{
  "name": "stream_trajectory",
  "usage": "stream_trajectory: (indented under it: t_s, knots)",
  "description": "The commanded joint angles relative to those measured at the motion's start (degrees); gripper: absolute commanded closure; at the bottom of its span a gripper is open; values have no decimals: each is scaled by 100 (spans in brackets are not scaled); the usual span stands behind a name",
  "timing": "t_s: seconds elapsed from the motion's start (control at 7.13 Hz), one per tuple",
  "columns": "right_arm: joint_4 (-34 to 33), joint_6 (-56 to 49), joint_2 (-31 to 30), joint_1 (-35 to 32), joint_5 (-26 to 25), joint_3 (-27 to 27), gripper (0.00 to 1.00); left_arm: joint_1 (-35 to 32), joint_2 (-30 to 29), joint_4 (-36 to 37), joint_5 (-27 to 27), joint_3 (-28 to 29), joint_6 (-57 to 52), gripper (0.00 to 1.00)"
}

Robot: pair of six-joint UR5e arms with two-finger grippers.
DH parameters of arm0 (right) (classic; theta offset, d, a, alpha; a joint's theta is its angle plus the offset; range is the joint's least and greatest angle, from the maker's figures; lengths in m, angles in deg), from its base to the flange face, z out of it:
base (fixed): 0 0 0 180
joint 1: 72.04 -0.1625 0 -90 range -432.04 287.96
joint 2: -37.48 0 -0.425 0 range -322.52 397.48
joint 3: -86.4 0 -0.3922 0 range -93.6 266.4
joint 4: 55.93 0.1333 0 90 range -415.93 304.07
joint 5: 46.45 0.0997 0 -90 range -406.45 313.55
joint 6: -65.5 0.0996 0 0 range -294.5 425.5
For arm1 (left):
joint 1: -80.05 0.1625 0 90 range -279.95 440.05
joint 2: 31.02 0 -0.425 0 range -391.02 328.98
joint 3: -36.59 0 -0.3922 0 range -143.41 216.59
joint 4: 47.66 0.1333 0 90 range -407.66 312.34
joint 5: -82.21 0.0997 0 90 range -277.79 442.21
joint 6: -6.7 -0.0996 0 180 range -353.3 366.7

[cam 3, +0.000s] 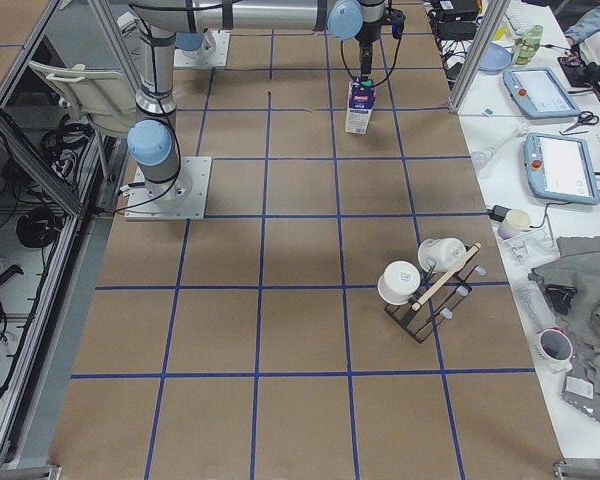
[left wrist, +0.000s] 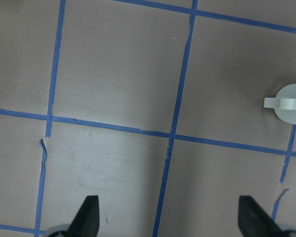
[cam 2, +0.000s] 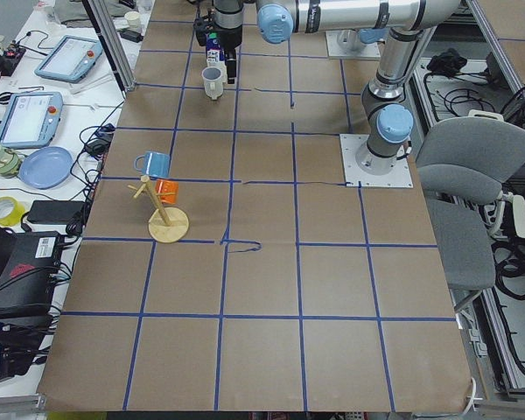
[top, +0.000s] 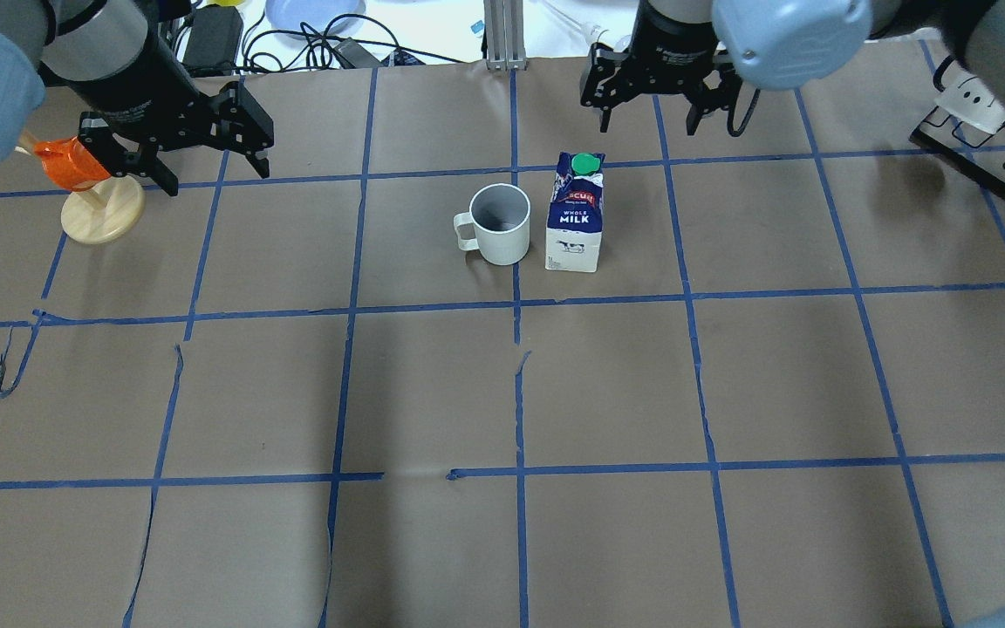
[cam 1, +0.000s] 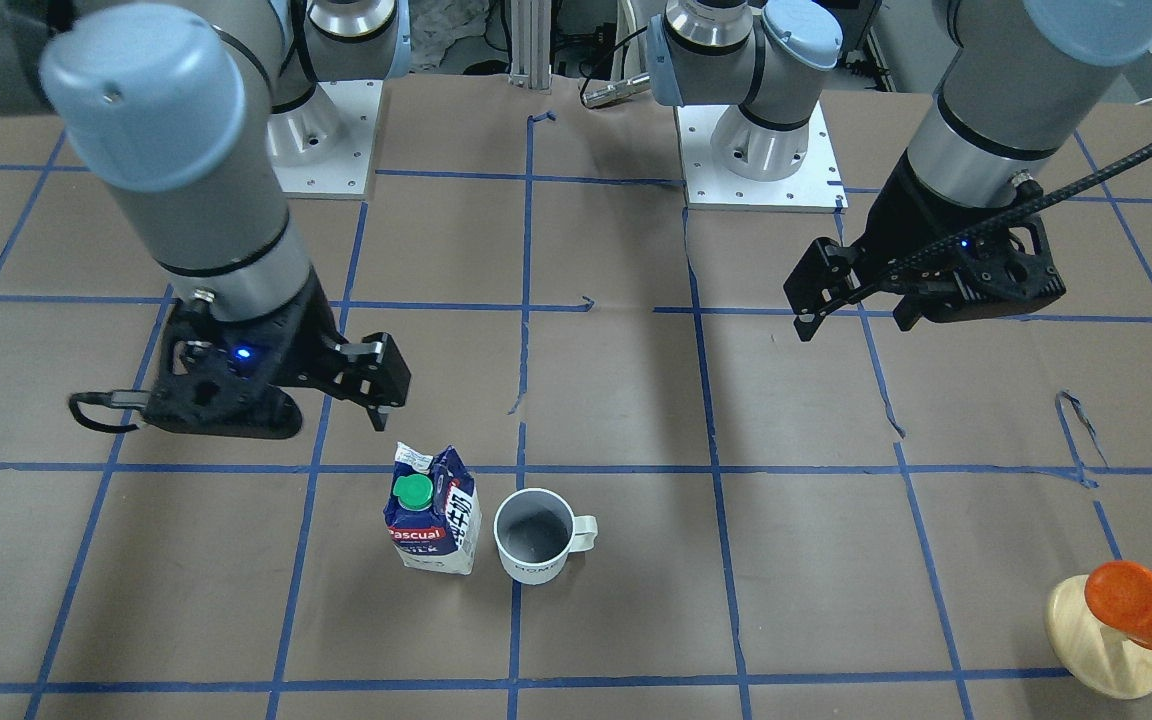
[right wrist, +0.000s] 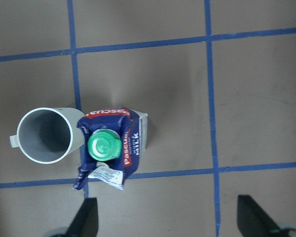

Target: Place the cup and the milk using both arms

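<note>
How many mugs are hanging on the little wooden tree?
2. A blue mug hangs near the top of the wooden tree, and an orange mug hangs lower, beside the pole. Another could be hidden behind them.

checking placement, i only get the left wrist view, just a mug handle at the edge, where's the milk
observer: the milk carton stands upright close beside the mug, on the side away from its handle.
operator: is it held
observer: no, the right gripper is open and clear of it.
operator: anything else around
observer: a wooden stand with an orange cup, beyond the left gripper on the robot's left.
</note>
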Motion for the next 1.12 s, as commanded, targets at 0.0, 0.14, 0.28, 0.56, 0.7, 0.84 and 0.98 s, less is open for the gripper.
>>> stream_trajectory:
  t_s: [0.0,0.14,0.28,0.56,0.7,0.84,0.98]
  knots:
    - [501,-372,-718,454,-46,245,0,-18,51,-15,8,1,-1,0]
    - [511,-453,-1026,499,-46,516,0,-18,51,-6,8,1,-10,0]
    - [511,-445,-1342,499,-20,841,0,-18,51,-6,8,1,-62,0]
    - [493,-445,-1705,491,-63,1160,0,-18,33,-6,8,-7,-63,0]
    - [502,-445,-1714,491,-64,1178,0,-10,33,-6,8,-7,-54,0]
    - [502,-445,-1714,482,-55,1178,0,-10,25,3,8,-7,-54,0]
    - [494,-436,-1714,490,-64,1178,0,-1,25,-6,8,-7,-54,0]
